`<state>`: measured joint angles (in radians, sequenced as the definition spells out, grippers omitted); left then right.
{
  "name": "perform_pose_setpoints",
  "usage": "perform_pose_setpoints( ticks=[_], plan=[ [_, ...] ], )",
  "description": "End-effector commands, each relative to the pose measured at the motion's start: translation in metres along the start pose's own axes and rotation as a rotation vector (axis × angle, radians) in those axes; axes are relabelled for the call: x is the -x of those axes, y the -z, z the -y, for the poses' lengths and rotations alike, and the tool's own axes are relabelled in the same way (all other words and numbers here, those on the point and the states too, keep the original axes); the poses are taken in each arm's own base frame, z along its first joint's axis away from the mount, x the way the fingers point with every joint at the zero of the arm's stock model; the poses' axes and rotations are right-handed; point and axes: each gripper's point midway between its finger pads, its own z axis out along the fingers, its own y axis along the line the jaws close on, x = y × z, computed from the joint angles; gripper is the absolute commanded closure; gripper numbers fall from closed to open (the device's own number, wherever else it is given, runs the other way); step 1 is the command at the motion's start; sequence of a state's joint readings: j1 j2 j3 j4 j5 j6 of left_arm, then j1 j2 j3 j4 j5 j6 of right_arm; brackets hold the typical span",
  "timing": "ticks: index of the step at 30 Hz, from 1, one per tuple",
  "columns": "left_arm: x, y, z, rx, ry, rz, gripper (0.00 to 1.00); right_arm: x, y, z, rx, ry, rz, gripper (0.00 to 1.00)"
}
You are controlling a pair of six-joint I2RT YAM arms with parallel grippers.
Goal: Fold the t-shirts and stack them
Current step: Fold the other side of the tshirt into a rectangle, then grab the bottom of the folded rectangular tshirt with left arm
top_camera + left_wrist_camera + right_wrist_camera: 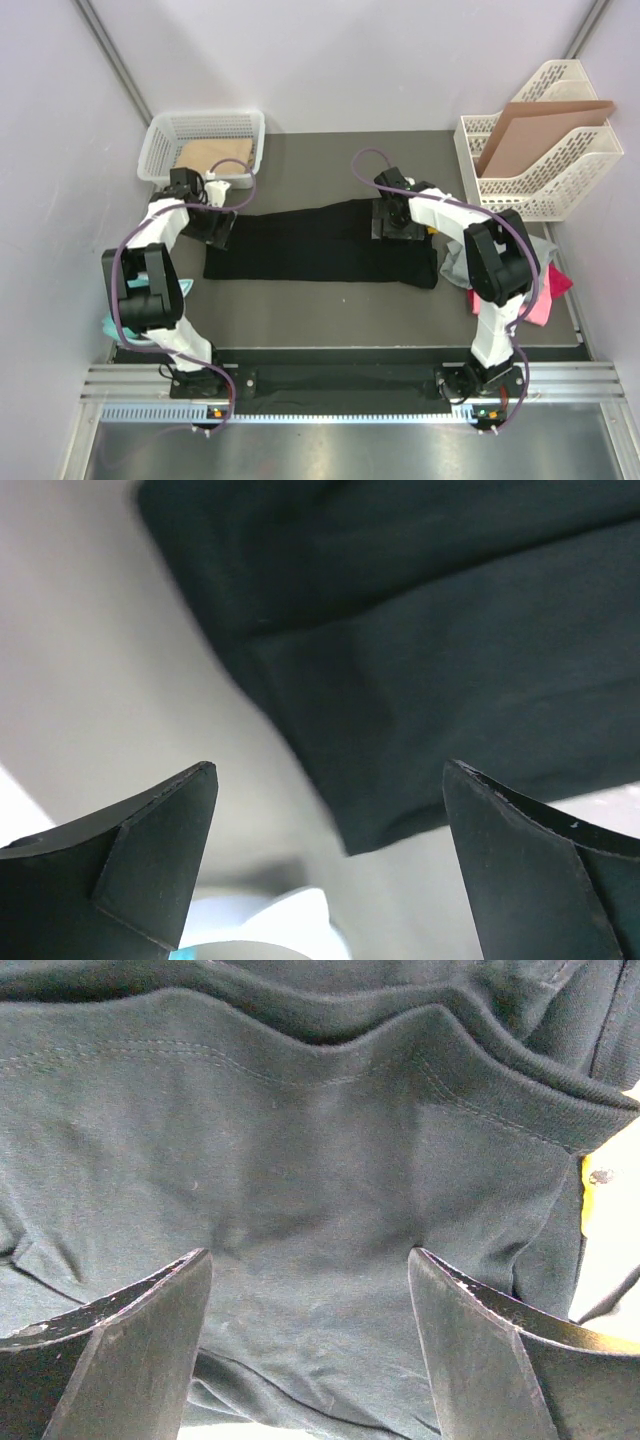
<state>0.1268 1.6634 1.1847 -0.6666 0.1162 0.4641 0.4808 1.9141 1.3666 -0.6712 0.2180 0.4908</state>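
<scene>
Item 1, black t-shirt [320,245]: we are finding it lying as a long folded band across the middle of the bench [300,320], between the arms

Item 2, left gripper [328,780]: fingers standing apart, empty, hovering over the band's left corner

Item 3, right gripper [308,1260]: likewise apart and empty, hanging over the collar end

Item 4, grey t-shirt [455,262] and pink t-shirt [548,292]: lying crumpled at the right edge, not yet folded

Risks we are noting: a pinch catching only the top layer would be pulling the fold open; uneven lifting would be skewing the band; the grey heap, just beside the right end, could be getting dragged along

Surroundings: dark matte bench, pale walls, white basket [205,145] rear left, file rack [540,170] holding a cardboard sheet [545,120] rear right
</scene>
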Motion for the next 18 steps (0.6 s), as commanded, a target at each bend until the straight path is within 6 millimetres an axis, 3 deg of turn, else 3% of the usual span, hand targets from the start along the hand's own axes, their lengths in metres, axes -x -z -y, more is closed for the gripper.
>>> perform_pose_setpoints(
  ticks=[1, 11, 18],
  plan=[
    [-0.004, 0.000, 0.024, -0.153, 0.080, -0.041, 0.01, 0.020, 0.017, -0.011, 0.050, -0.014, 0.092, 0.21],
    [-0.012, -0.033, -0.008, -0.157, 0.210, -0.080, 0.02, 0.010, 0.019, -0.006, 0.061, -0.003, 0.094, 0.22],
    [-0.015, -0.052, -0.010, -0.172, 0.215, -0.103, 0.04, 0.013, 0.035, -0.006, 0.089, -0.014, 0.127, 0.26]
  ],
)
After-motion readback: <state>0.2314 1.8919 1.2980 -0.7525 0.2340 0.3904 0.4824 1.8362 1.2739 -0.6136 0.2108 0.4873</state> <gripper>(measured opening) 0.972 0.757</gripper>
